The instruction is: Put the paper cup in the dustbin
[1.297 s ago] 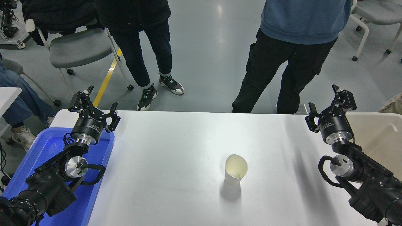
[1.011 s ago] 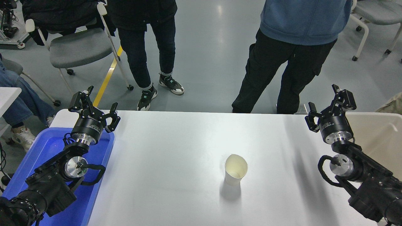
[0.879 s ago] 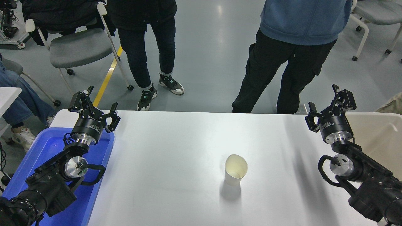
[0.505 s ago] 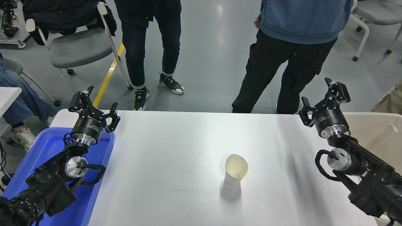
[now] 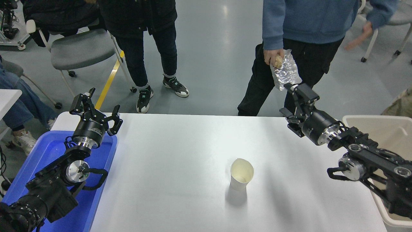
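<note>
- Head view: the paper cup (image 5: 241, 174) is seen standing upright on the white surface (image 5: 180, 154), a little right of the middle and toward the near side, mouth up, with its rim slightly squashed and its cream inside visible.
- The cup is touched by nothing.
- The right claw (image 5: 294, 103) is held above the far right part of the surface, pointing toward the far left, well apart from the cup; its fingers are spread and nothing is held between them.
- The dustbin (image 5: 370, 120) is found at the right edge of the surface, a beige bin partly covered by the right arm.
- The left claw (image 5: 96, 108) is parked at the far left, over the far end of a blue tray (image 5: 48, 151); its fingers are spread apart and empty.
- A person in a blue top (image 5: 309, 19) is seen standing at the far side, with a crinkled silver bag (image 5: 285, 71) gripped in one hand just beyond the right claw.
- A second person in dark clothes (image 5: 145, 32) is seen further left, beside a grey chair (image 5: 80, 48).
</note>
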Controlling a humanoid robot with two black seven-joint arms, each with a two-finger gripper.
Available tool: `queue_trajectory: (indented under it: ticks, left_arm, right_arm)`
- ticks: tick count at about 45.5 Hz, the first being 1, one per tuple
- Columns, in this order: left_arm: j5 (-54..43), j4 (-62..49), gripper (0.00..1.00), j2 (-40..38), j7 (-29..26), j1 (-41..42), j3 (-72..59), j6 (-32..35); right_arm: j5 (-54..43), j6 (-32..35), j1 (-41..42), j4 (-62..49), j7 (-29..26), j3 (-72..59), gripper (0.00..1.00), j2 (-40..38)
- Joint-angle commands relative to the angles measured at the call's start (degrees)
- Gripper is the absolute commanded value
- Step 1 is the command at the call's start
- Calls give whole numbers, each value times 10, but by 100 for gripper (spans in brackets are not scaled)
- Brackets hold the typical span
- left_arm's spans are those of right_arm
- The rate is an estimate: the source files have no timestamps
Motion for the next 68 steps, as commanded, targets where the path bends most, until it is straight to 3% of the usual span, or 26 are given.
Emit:
queue_trajectory:
  ticks: [1, 12, 22, 44, 68]
  left_arm:
    - [0, 0, 100, 0, 0, 0, 0, -1]
    - [0, 0, 100, 0, 0, 0, 0, 0]
    - [0, 0, 100, 0, 0, 0, 0, 0]
    - [0, 0, 100, 0, 0, 0, 0, 0]
    - [0, 0, 100, 0, 0, 0, 1, 0]
  right_arm:
    - [-100, -6, 141, 31, -8, -211, 99, -31]
    - [-179, -10, 303, 25, -7, -413, 99, 10]
    - [-209, -33, 364, 6, -9, -551, 98, 76]
    - [-239, -38, 364, -108, -7, -683, 97, 223]
    - [-229, -38, 344, -140, -8, -701, 93, 259]
